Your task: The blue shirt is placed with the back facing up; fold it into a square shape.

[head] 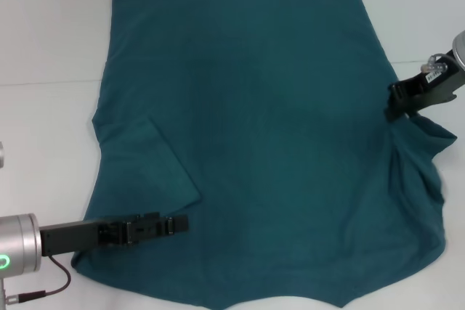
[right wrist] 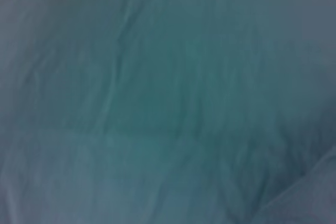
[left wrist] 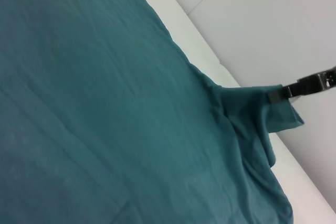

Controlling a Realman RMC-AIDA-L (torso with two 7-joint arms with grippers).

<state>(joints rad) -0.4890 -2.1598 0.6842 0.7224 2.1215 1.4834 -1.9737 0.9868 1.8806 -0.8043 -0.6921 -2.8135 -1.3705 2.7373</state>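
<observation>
Shirt (head: pixel 254 128) lay flat on table (head: pixel 43 34). Right gripper (head: pixel 396 107) at 3 o'clock pinched its sleeve. Left gripper (head: pixel 178 224) at 7 o'clock; empty, open or shut indiscernible.

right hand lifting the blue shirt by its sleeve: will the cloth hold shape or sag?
Likely sag: the blue shirt already bunches and creases where the right hand grips its sleeve. Probably light and floppy: the left sleeve lies folded flat near the left hand. Pushed, it would likely wrinkle rather than slide whole.

Head view: high, looking down on blue shirt (head: pixel 254 143). Left wrist: low, oblique, sharing shirt's right-edge sleeve with head view. Right wrist: pressed close, only fabric.
</observation>
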